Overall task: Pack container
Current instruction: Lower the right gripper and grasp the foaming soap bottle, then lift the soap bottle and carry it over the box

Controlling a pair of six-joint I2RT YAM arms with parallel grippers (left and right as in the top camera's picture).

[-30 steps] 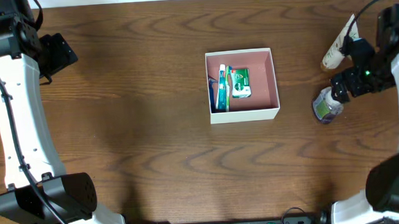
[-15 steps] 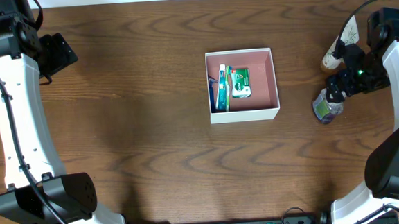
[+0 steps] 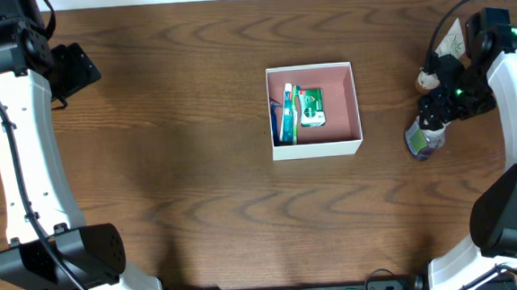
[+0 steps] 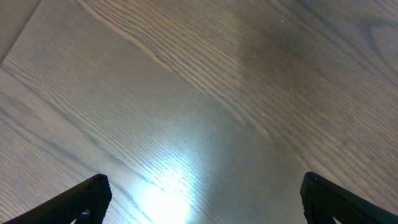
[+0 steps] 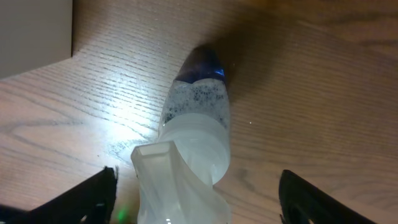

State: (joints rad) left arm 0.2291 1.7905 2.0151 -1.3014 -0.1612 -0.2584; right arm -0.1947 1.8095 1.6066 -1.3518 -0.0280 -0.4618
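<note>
The container (image 3: 355, 99), a shallow white box with a pink-brown inside, sits mid-table and holds a toothbrush (image 3: 286, 113) and a green packet (image 3: 310, 107). A small clear bottle (image 3: 420, 140) with a blue base and white pump top lies right of it; it also shows in the right wrist view (image 5: 193, 124). My right gripper (image 3: 436, 112) is open, its fingers (image 5: 199, 196) on either side of the bottle's pump top, not closed on it. A cream tube (image 3: 440, 57) lies just beyond. My left gripper (image 4: 202, 196) is open and empty over bare wood at the far left.
The container's white corner (image 5: 34, 31) shows at the top left of the right wrist view. The left arm (image 3: 24, 132) runs along the table's left side. The table's back edge lies just beyond the tube.
My right gripper has moved down and left, from beside the bottle to over its pump end. The bottle and container have not moved. The left arm has not moved.
</note>
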